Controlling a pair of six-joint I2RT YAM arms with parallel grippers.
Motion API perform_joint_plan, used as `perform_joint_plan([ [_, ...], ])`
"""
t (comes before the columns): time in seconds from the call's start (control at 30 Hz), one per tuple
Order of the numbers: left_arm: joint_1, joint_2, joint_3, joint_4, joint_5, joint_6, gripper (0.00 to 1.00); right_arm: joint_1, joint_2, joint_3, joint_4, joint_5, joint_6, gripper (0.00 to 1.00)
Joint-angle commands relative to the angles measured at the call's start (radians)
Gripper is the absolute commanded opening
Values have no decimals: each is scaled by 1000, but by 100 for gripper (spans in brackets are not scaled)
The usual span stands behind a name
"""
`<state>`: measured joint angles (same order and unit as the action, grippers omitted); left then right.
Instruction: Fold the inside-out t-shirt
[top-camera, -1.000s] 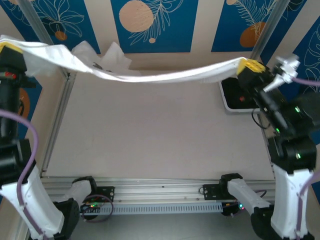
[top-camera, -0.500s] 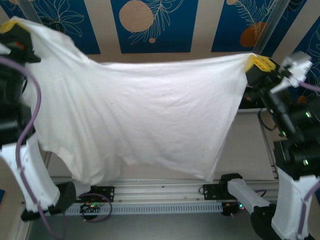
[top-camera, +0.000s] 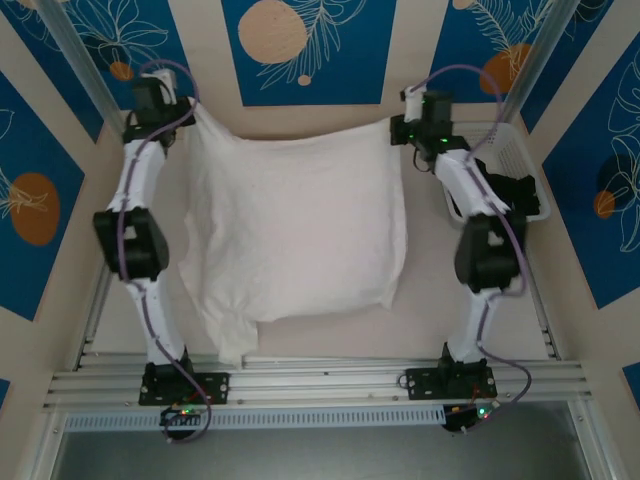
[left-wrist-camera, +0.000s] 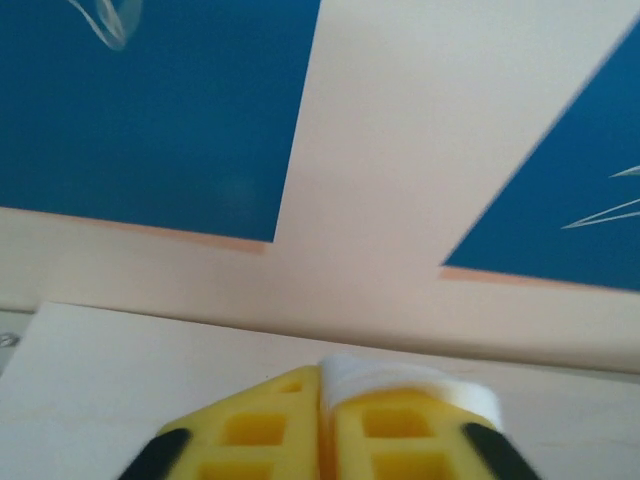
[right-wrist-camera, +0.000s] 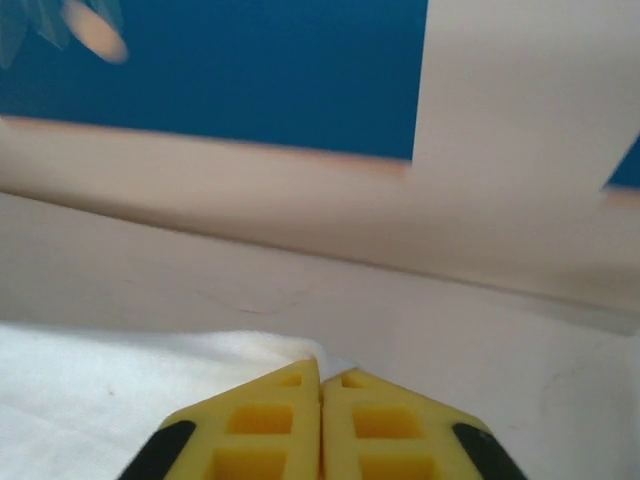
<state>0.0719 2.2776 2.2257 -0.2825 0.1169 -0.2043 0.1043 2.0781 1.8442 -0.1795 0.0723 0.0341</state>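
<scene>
The inside-out t-shirt (top-camera: 290, 230) is a white wrinkled cloth hanging spread over the table, with one sleeve trailing toward the near left. Both arms stretch to the far edge. My left gripper (top-camera: 190, 108) holds the shirt's far left corner and my right gripper (top-camera: 398, 128) holds its far right corner. In the left wrist view the left gripper (left-wrist-camera: 322, 372) has its yellow fingers (left-wrist-camera: 250, 425) together, with a fold of the t-shirt (left-wrist-camera: 400, 378) pinched and draped over one tip. In the right wrist view the right gripper (right-wrist-camera: 321, 368) is shut on the t-shirt (right-wrist-camera: 120, 380).
A white basket (top-camera: 532, 195) with dark contents stands at the far right, just beyond the right arm. An aluminium rail (top-camera: 320, 380) runs along the near edge. The blue-and-cream back wall (top-camera: 300, 60) rises close behind both grippers.
The shirt hung spread in the air between raised arms. Both arms have since reached to the far edge and the shirt now hangs spread over the table.
</scene>
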Motion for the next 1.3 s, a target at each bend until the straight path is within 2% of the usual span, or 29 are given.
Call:
perform_joint_plan([
  [0.0,-7,195,300,-123,-38,10,27,-5,173,202,-16,52,36,30],
  [0.03,-7,249,387,-171,-40,-1,34,-5,220,254,-46,54,39,34],
  [0.1,-8,272,434,-211,-48,-23,45,-5,246,284,-81,59,46,38],
  [0.2,-23,170,326,-248,-55,-61,57,-3,171,199,-139,41,69,41],
  [0.27,-40,37,145,-238,-43,-107,64,1,70,76,-184,40,105,43],
  [0.33,-64,-141,-136,-165,3,-192,68,7,-61,-91,-258,11,173,49],
  [0.47,-121,-477,-737,187,178,-438,70,74,-307,-441,-375,13,325,54],
  [0.53,-184,-606,-971,298,225,-505,71,165,-428,-621,-431,112,369,55],
  [0.57,-221,-653,-1035,308,237,-492,71,205,-475,-689,-455,164,391,56],
  [0.63,-353,-741,-1137,268,210,-363,71,283,-567,-824,-494,239,467,56],
  [0.67,-429,-774,-1172,261,180,-278,71,305,-597,-875,-490,237,496,56],
  [0.73,-603,-814,-1264,304,117,-72,70,337,-620,-959,-448,209,551,56],
  [0.83,-812,-806,-1376,446,49,162,71,330,-581,-1012,-376,123,582,54],
  [0.93,-923,-724,-1378,503,24,289,71,319,-541,-1008,-371,133,569,49],
  [1.03,-999,-622,-1390,619,55,400,71,307,-544,-995,-377,105,532,20],
  [1.1,-1040,-543,-1375,670,56,466,71,286,-580,-998,-377,58,504,11],
  [1.2,-1080,-427,-1316,688,-6,539,69,212,-642,-1012,-372,-105,471,8],
  [1.27,-1084,-369,-1289,720,-54,561,64,158,-670,-1025,-362,-226,459,8],
])
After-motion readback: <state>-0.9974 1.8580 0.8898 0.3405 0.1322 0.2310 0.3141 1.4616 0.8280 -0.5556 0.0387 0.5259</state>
